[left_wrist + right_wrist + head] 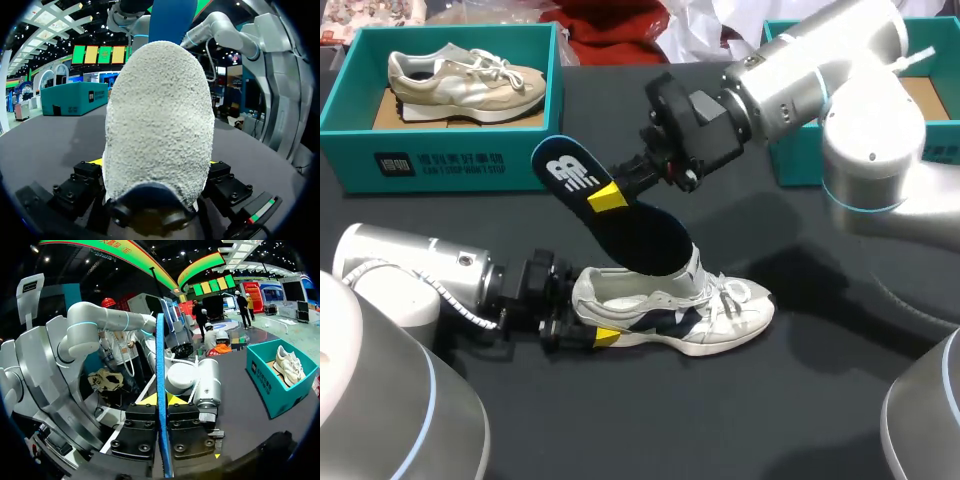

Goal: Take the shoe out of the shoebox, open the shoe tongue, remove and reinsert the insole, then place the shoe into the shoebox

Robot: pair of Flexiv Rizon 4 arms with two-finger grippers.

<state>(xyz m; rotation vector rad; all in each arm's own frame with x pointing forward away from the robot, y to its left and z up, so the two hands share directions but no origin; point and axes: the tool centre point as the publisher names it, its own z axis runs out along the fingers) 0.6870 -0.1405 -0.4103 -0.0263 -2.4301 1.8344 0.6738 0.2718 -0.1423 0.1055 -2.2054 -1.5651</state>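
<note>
You're clamping the white sneaker [665,312] by its heel in the left jaws; it's standing on the worktop [790,410] at 6 o'clock. Right jaws are pinching the dark blue insole [645,232] near its heel end, toe end hovering above the shoe mouth, heel end sticking out toward 10 o'clock.

Risks:
- The insole is curving, so any off-axis push is likely buckling it or folding the toe under.
- The thin pinch may be slipping.
- The sneaker may be pivoting about the heel grip.

Teal shoebox [450,165] is sitting at 10 o'clock, holding a beige shoe [460,80].

Insole [645,240] slanted above the mouth of the shoe [680,315] (left pincer [586,322] at its heel), free passage beside the toe.
</note>
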